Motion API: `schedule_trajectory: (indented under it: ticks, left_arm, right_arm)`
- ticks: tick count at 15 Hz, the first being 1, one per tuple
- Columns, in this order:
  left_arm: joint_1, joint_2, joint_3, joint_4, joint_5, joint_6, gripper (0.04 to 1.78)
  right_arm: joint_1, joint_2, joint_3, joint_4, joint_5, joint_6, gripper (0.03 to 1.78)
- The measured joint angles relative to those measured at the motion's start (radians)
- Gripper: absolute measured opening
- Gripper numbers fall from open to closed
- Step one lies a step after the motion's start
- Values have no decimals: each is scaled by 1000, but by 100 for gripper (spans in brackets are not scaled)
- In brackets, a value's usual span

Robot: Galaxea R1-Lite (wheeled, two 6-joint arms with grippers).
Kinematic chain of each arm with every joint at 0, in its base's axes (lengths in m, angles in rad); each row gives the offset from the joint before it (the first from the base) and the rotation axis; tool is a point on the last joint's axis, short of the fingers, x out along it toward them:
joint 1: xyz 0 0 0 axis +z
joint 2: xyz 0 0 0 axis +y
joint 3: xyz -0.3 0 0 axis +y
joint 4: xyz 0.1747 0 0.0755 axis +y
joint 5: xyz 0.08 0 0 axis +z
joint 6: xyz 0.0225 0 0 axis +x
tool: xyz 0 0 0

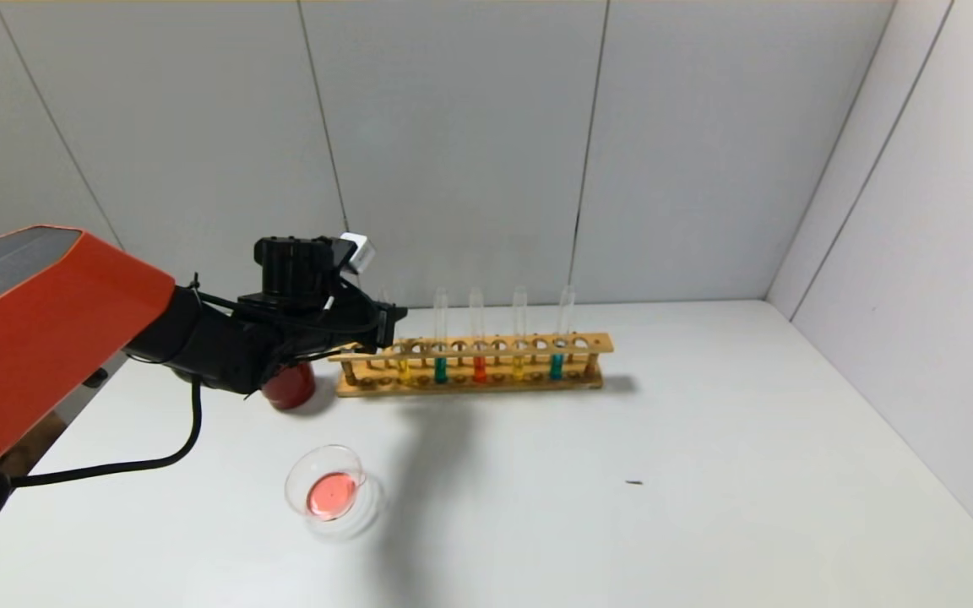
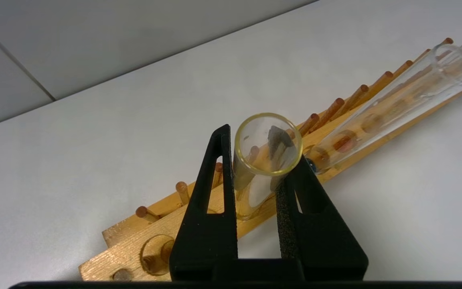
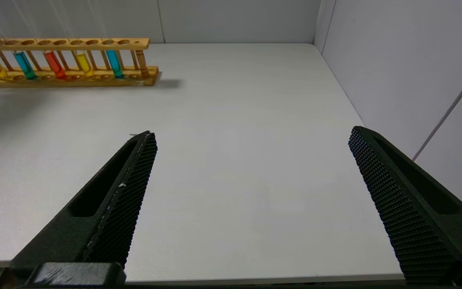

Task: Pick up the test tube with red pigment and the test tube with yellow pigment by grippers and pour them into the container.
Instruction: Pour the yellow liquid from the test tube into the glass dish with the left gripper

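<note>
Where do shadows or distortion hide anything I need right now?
Head view: the arm's shadow falls between the rack and the container, hiding nothing. Left wrist view: the yellow tube between the left end effector's fingers looks foreshortened. Right wrist view: right end effector open, only soft shadows.

I am working in a lab test cell: a bare white table (image 1: 706, 473), grey panel walls (image 1: 453, 143), and a wooden test-tube rack (image 1: 474, 365) holding coloured liquids.
</note>
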Motion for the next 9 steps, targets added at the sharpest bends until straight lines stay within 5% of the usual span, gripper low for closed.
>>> schedule_trajectory:
  ticks: [9]
  left_arm:
    - [0, -144, -50, 116, 11, 20, 32]
  right_arm:
    - [0, 0, 0, 0, 0, 0, 175]
